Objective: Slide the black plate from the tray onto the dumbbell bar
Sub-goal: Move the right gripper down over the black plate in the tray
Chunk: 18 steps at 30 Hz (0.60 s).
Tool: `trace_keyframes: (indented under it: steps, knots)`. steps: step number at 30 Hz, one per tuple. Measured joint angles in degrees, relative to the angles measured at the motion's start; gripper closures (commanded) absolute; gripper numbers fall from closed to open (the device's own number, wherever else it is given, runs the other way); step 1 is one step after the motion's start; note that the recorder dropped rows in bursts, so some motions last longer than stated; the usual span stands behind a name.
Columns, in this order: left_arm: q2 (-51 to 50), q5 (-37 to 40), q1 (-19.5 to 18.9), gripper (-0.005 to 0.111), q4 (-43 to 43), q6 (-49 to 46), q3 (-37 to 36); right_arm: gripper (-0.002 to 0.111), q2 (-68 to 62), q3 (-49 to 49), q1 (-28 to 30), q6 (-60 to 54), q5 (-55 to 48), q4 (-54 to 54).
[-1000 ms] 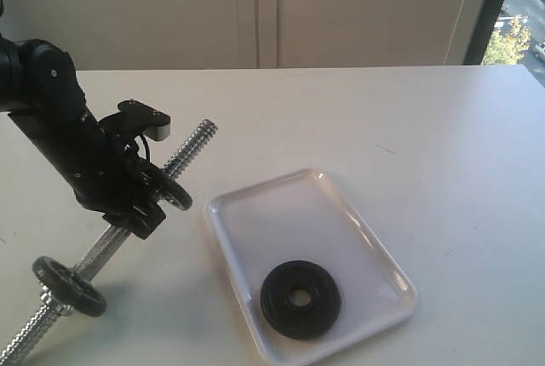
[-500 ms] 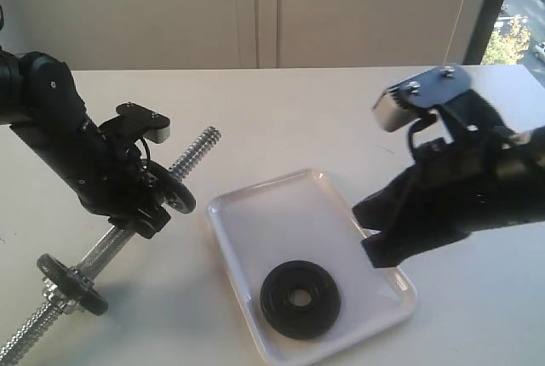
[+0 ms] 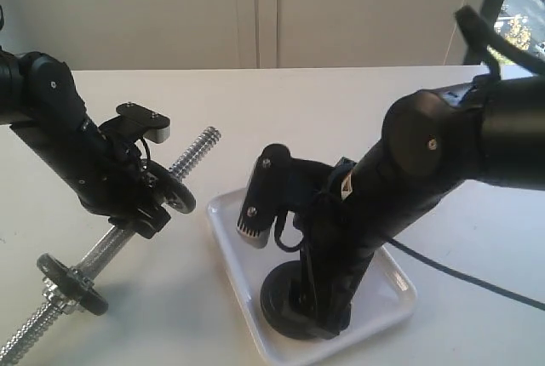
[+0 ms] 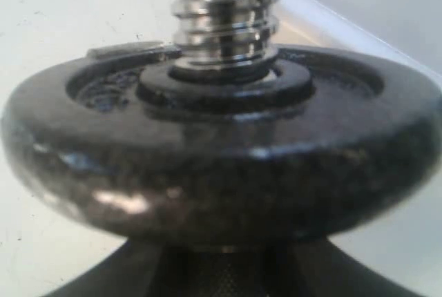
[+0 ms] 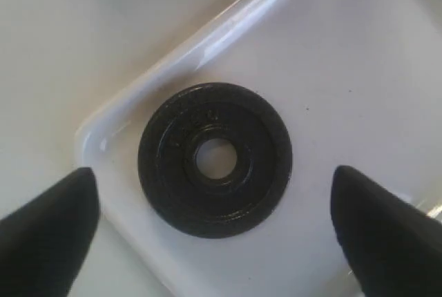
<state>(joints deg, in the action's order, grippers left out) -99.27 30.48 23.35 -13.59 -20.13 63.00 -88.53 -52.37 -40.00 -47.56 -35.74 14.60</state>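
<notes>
The black plate lies flat in the white tray, near one corner. My right gripper hangs open straight above it, one dark finger on each side and neither touching it. In the exterior view the right arm covers most of the tray, and only an edge of the plate shows under the right gripper. My left gripper is shut on the dumbbell bar, held tilted above the table. A worn disc sits on the bar's thread, just beyond the jaws.
A second dark disc sits low on the bar near its far threaded end. The white table stretches behind the tray. A black cable trails from the right arm across the table.
The right arm came in from the right and dropped over the tray, its open gripper now above the black plate. The left arm and bar have barely moved.
</notes>
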Motion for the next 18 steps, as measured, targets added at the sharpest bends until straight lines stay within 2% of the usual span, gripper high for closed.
trace_keyframes:
  steps: [18]
  knots:
    - [0.0, 0.0, 0.0, 0.107, -0.1, 0.0, 0.0, 0.014, -7.9, -0.1, -0.7, 4.1, 4.3, -4.8]
